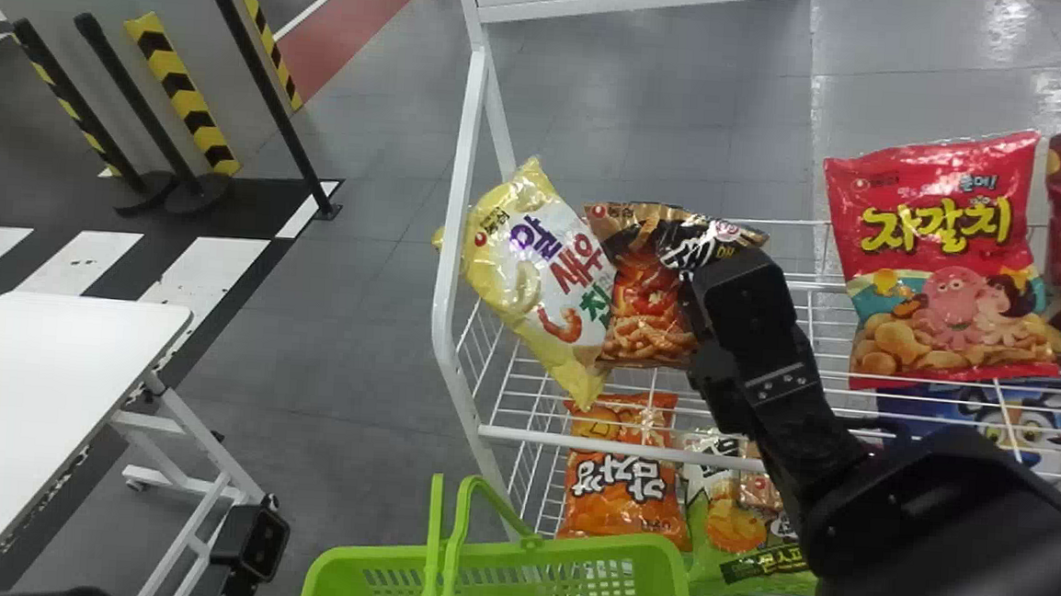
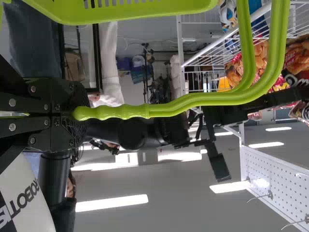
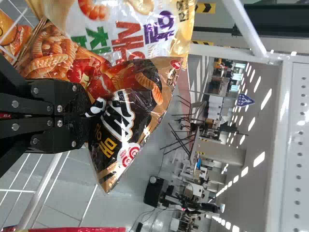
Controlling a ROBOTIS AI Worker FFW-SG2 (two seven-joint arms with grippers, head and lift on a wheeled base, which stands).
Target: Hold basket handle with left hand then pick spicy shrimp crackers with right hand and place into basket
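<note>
With my right gripper (image 3: 88,115) I am pinching the spicy shrimp crackers (image 1: 646,296) by one side, with my left gripper (image 2: 85,113) the basket handle (image 2: 135,111), and near the rack's left edge (image 1: 449,265) the touching yellow bag (image 1: 537,271) is perhaps risking to be dragged.

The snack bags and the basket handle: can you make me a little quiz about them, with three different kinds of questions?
1. Fill in the blank: In the head view, the white-and-yellow bag is to the ____ of the dark bag.

2. Pick one: What are the left arm's jaws closed on?
A) the white table
B) the red bag
C) the green handle

3. True or false: The right arm's jaws are wide open, away from the dark bag.

Key: 1. left. 2. C. 3. False; they are closed on it.
</note>
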